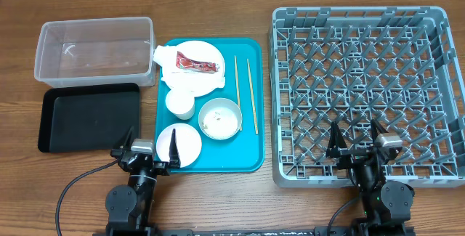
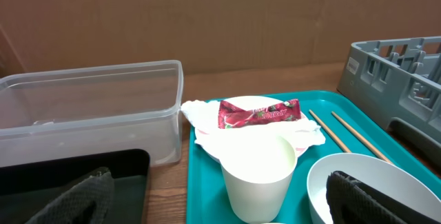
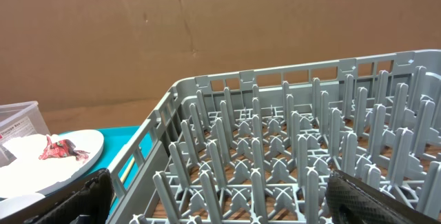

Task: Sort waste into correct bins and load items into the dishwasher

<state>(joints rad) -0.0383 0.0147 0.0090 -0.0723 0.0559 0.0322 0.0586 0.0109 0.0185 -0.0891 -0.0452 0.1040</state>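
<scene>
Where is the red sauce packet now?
Overhead view: the sauce packet lies on the white plate at the far end of the teal tray, between the clear tub and the chopsticks.

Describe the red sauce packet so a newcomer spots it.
Find the teal rectangular plastic tray mid-table. At its far end sits a round white plate with crumpled white tissue. The small red sauce packet lies on it, the only red thing.
</scene>
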